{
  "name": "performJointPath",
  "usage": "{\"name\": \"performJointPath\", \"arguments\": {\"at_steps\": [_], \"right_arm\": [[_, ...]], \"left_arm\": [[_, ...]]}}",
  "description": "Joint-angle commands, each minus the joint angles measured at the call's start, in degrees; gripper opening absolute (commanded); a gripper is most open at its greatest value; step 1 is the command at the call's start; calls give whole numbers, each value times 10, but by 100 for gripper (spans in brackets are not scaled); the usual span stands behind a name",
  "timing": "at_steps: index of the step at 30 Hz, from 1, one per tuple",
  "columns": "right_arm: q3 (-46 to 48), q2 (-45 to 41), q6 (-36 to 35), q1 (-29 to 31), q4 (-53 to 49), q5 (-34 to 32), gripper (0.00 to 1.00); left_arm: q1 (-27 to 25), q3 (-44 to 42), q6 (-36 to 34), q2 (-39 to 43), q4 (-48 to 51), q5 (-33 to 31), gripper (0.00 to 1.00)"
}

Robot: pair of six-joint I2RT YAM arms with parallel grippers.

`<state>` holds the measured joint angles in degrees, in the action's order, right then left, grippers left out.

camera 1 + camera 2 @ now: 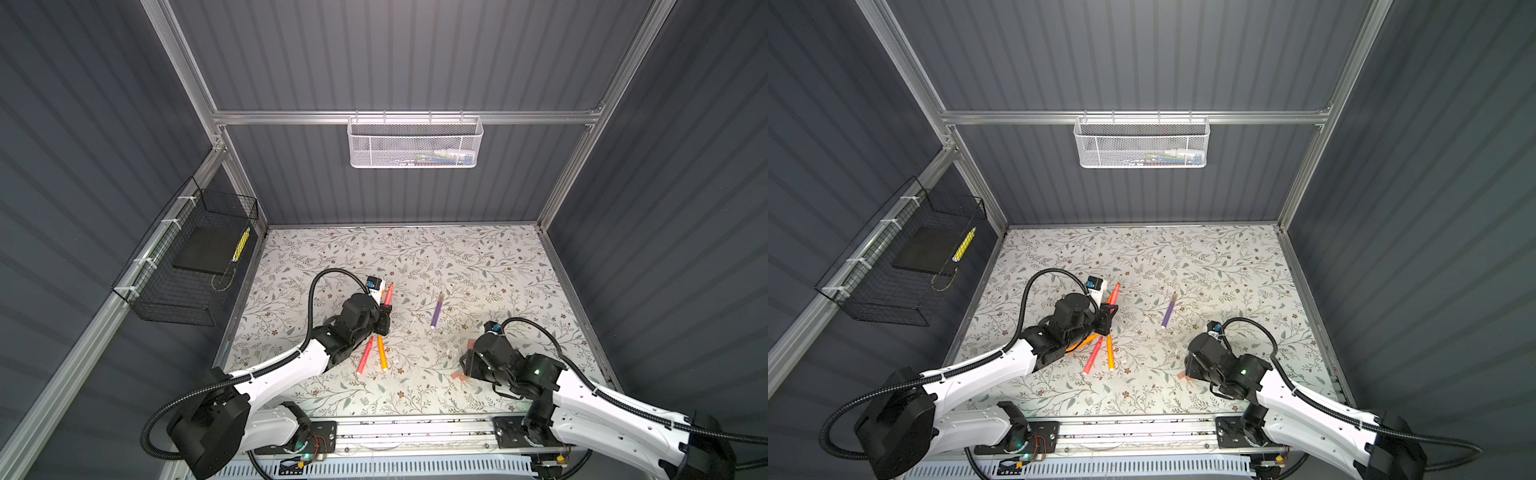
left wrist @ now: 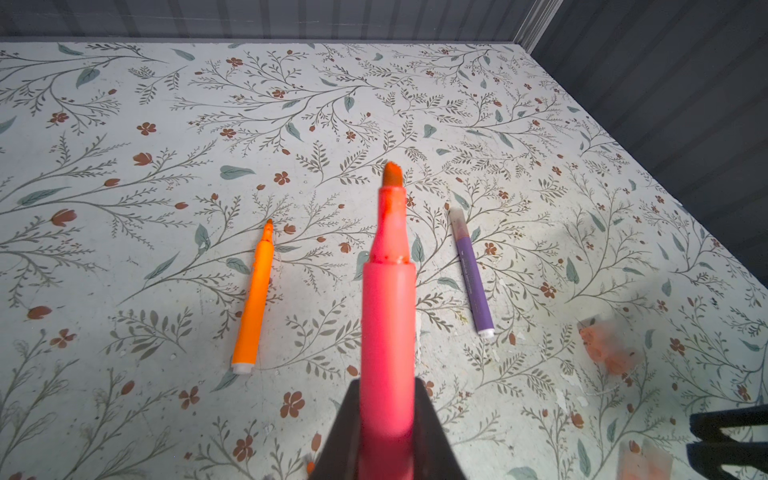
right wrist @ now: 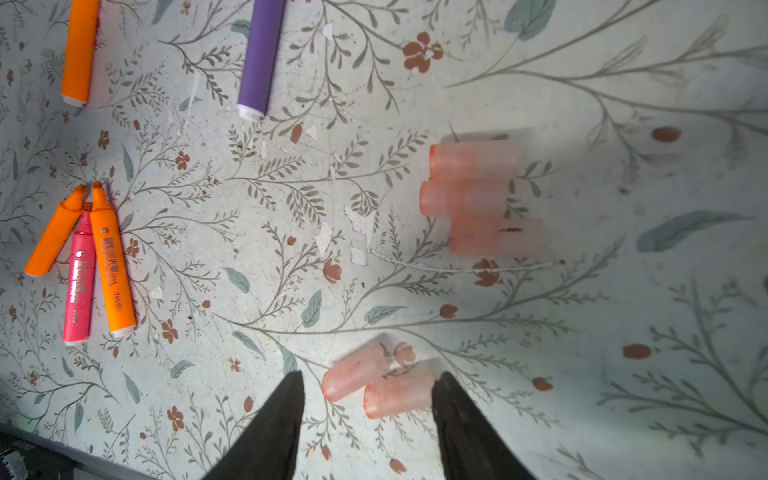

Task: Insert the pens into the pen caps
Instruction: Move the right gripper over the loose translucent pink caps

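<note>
Pinching a red-pink plastic marker pen (image 2: 388,324), the left gripper (image 1: 384,319) sits centre-left in both top views. The pen's axis runs up-frame, leaning slightly right, with its bare felt tip toward the back wall. Beside it in the left wrist view an orange plastic marker pen (image 2: 253,307) lies flat, tip pointing the same way.

Below the gripper in a top view, a loose red-pink pen (image 1: 365,355) and a loose orange pen (image 1: 382,353) form a V. Their tips converge up-frame under the wrist and their white ends fan toward the front edge. A third orange pen (image 1: 1082,342) pokes out from under the left arm.

Centre: purple plastic marker pen (image 1: 436,312), axis near vertical in frame, translucent capped end up, white end down. Open floral-print tabletop (image 1: 498,257) lies all round it, back to the far wall.

Lower right: three translucent pinkish plastic caps (image 3: 469,195) lie side by side, touching, axes parallel. Two more pinkish caps (image 3: 353,374) lie below the fingers of the right gripper (image 3: 371,375). Its jaws are spread and still above the pair. Neither finger touches a cap; both stand clear. The right table edge is well apart.
</note>
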<state>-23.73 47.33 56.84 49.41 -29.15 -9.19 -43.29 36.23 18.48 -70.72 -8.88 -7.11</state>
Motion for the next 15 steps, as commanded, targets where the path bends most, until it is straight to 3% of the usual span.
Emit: {"name": "performJointPath", "arguments": {"at_steps": [1, 8, 15], "right_arm": [[14, 15, 10, 3, 22, 5, 51], [21, 52, 18, 13, 49, 14, 47], [15, 39, 65, 55, -23, -42, 45]], "left_arm": [[0, -4, -11, -1, -4, 1, 0], [0, -3, -13, -4, -5, 3, 0], [0, -6, -15, -1, -8, 9, 0]]}}
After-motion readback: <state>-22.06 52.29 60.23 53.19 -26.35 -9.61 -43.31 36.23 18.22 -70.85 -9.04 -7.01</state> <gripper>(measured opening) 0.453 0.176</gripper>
